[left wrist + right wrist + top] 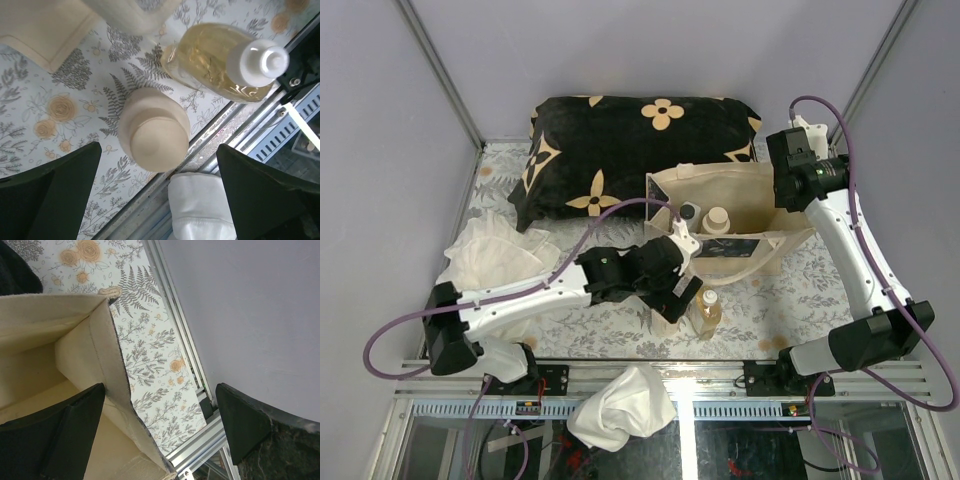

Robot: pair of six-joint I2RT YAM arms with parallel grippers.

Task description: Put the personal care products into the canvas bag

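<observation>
**Q:** Where are the bottles, and what is the hazard?

**A:** A cream bottle (155,130) and an amber bottle (225,55) stand close together at the near edge of the bench (60,110). A dark-capped bottle (690,211) and a second cream bottle (716,218) already sit in the bag (760,205). A skewed grasp would likely tip the amber bottle or push either one off the edge.

**Q:** And the grippers?

**A:** The left gripper (158,146) is wide open above the cream bottle and holds nothing. The right gripper (160,386) is wide open astride the bag's right wall, also holding nothing.

Matt woven canvas bag (757,205); glossy clear amber bottle (215,60)
</observation>
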